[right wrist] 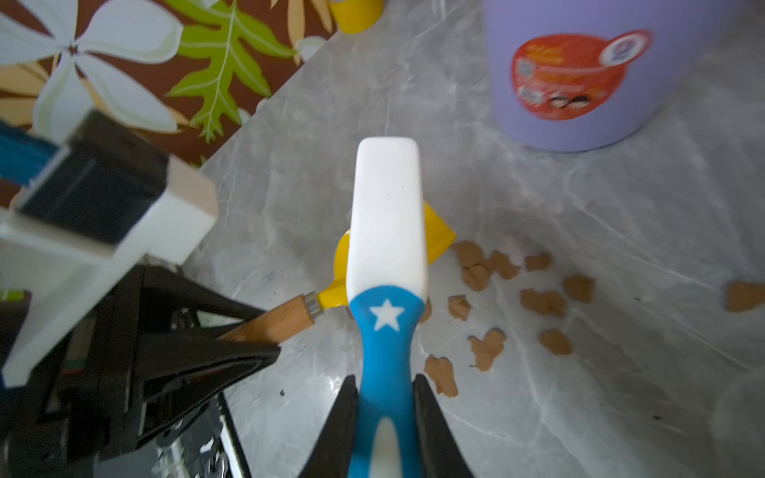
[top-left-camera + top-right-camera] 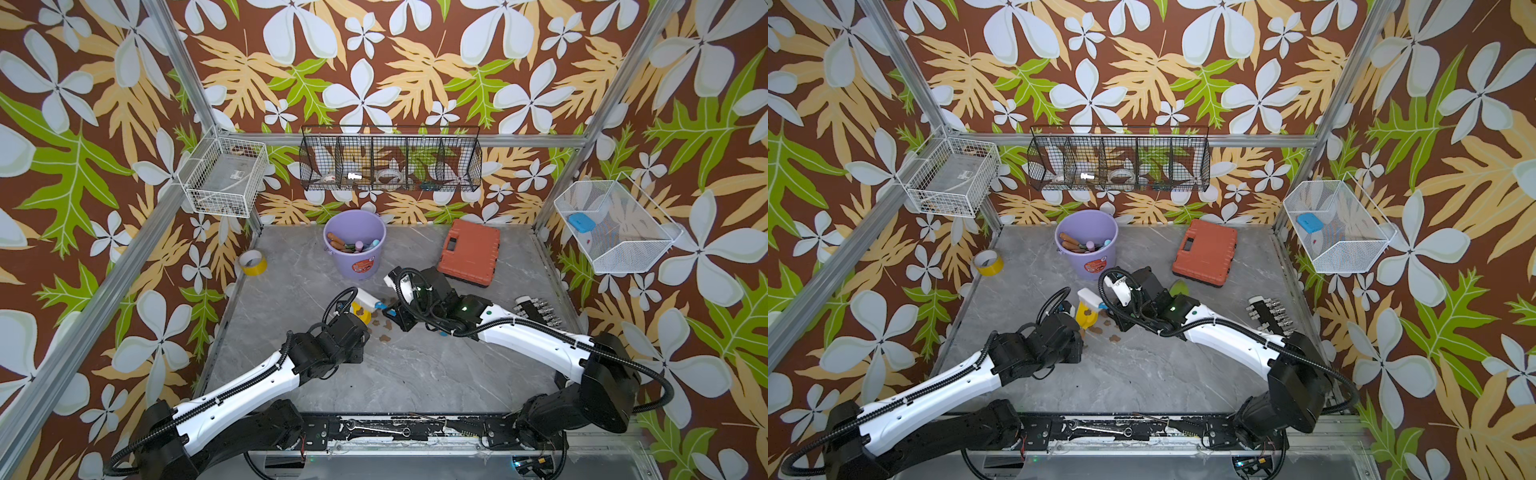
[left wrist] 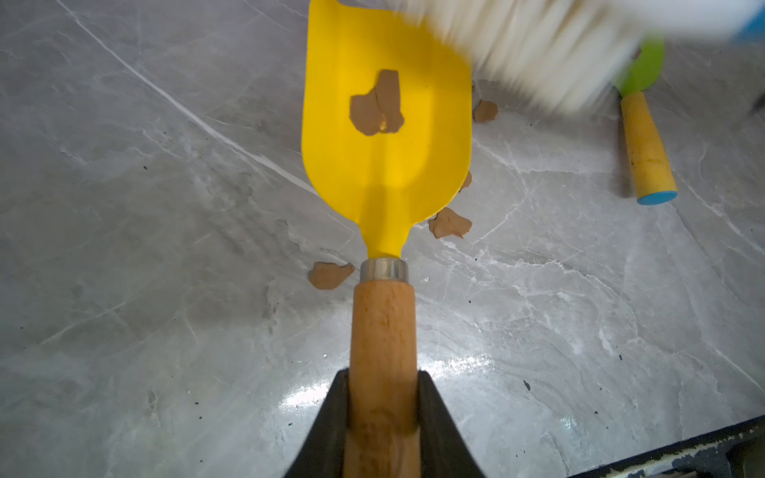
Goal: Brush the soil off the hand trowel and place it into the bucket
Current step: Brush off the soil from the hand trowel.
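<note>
Holding the trowel (image 3: 397, 174) steady is the left hand's (image 3: 383, 385) part. It is clenched on the wooden handle, and the yellow blade hangs low over the desk (image 2: 415, 374), just in front of the bucket (image 2: 340, 266), not in it. One flat clump of soil (image 3: 376, 105) sits stuck mid-blade. More soil lies loose on the desk under and beside the blade, also in front of the bucket. The brush (image 1: 387, 215) is over the blade's far corner, its white bristles blurred in the left wrist view, beside the clump and not on it. The right hand (image 1: 385, 385) is grasping the brush by its blue handle. A green trowel (image 3: 648, 149) lies on the desk, in front of the bucket and to its right, clear of the work.

The step in hand looks like the last of the brushing. To do it well, set the bristles down on the handle side of the clump, press enough to bend them, and sweep toward the blade's tip in one line. The clump looks flat and clinging, so a light pass may skate over it. Tipping the blade nose-down should help it slide. The left grip has to resist twisting. Only a bare blade goes to the bucket, which already holds other tools, so aim for its open side.
</note>
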`<state>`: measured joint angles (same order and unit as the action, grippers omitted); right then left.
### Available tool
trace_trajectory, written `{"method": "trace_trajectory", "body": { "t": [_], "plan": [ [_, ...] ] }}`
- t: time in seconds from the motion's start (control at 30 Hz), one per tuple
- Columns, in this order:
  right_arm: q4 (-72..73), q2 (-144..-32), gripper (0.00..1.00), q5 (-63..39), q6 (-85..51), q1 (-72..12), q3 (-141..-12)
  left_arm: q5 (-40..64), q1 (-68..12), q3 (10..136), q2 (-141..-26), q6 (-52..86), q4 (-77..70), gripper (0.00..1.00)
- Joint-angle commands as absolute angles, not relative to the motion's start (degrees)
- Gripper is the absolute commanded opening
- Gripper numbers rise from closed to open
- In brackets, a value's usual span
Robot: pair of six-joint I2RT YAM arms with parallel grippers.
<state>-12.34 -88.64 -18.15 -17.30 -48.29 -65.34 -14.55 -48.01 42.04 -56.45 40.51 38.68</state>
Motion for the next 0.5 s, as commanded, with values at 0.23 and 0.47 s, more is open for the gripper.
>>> {"method": "trace_trajectory", "body": {
  "t": [0.23,0.47],
  "plan": [
    [-21.89,-85.08,0.0,-2.41,-15.03,-48.43,-69.13,-15.8,-47.55,43.95,-59.05,38.48,40.02,0.0],
    [-33.73,-89.79,0.0,-20.37,-10.83,-48.54,-73.53,-16.08,-47.54,48.14,-63.08,34.4,42.45,0.0]
  ]
}}
